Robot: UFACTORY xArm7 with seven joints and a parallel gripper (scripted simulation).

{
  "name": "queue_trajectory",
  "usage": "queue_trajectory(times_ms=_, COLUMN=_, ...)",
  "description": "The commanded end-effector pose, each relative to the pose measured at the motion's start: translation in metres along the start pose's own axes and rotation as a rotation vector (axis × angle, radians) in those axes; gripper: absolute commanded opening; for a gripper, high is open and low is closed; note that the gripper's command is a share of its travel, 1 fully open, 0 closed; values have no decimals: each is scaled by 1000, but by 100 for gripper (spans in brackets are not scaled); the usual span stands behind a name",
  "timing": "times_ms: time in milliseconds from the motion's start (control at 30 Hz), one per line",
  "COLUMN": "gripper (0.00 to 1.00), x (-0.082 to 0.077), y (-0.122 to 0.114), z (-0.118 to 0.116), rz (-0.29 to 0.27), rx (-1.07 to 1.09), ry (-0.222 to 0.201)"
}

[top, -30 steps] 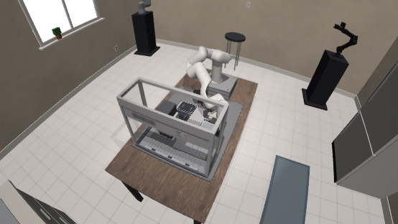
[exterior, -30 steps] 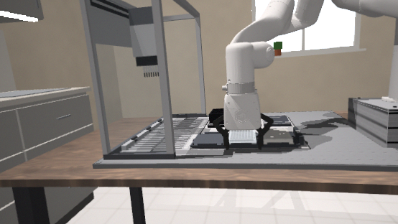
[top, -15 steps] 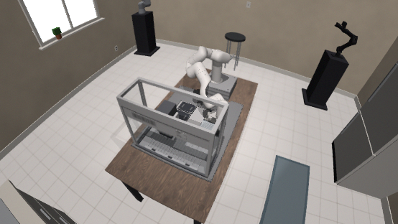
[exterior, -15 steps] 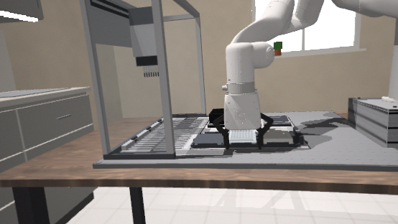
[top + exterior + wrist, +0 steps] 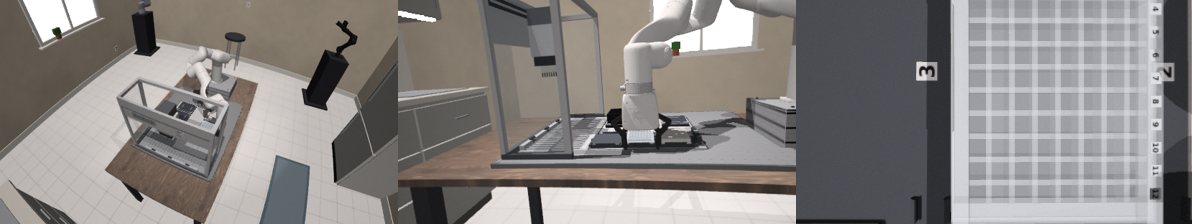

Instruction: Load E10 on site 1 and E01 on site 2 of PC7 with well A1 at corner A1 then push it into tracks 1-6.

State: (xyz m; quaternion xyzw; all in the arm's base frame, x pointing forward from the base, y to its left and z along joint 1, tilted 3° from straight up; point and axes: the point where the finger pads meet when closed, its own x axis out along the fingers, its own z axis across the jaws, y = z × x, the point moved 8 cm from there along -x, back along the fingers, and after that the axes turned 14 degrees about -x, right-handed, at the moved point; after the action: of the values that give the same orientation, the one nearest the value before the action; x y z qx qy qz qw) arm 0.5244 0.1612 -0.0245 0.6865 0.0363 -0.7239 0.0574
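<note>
E01, the clear 96-well plate [image 5: 641, 136] [image 5: 1056, 125] [image 5: 207, 124], lies on site 2 of PC7 and looks level. Column numbers 4 to 12 show in the wrist view; corner A1 is out of view. My gripper [image 5: 641, 144] is open, low over E01, with one finger down at each side of it. The dark site 3 [image 5: 607, 139] [image 5: 856, 100] is bare. A beige-grey plate [image 5: 676, 136], apparently E10, sits on site 1 next to the handle. A black block [image 5: 614, 115], apparently E07, stands behind the arm's wrist. Its seating is unclear.
The loading rails [image 5: 567, 133] [image 5: 179, 151] lie beyond the carrier's site 3 end, inside the instrument frame [image 5: 565, 90] [image 5: 163, 116]. A dark nest [image 5: 187, 106] [image 5: 679, 120] stands across the apron. A pipetting head [image 5: 543, 39] hangs over the rails. No lit lamp is visible.
</note>
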Motion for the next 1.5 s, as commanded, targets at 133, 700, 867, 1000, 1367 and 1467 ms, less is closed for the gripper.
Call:
queue_trajectory(times_ms=133, gripper=100, x=-2, y=-5, z=-2, rz=-2, rx=-1, ry=5)
queue_trajectory(times_ms=700, gripper=100, x=-2, y=-15, z=-5, rz=-2, rx=-1, ry=5)
queue_trajectory(times_ms=867, gripper=100, x=-2, y=-18, z=-5, rz=-2, rx=-1, ry=5)
queue_trajectory(times_ms=1000, gripper=100, x=-2, y=-21, z=-6, rz=-2, rx=-1, ry=5)
queue_trajectory(times_ms=1367, gripper=100, x=-2, y=-27, z=-8, rz=-2, rx=-1, ry=5)
queue_trajectory(times_ms=1467, gripper=100, x=-2, y=-29, z=-8, rz=-2, rx=-1, ry=5)
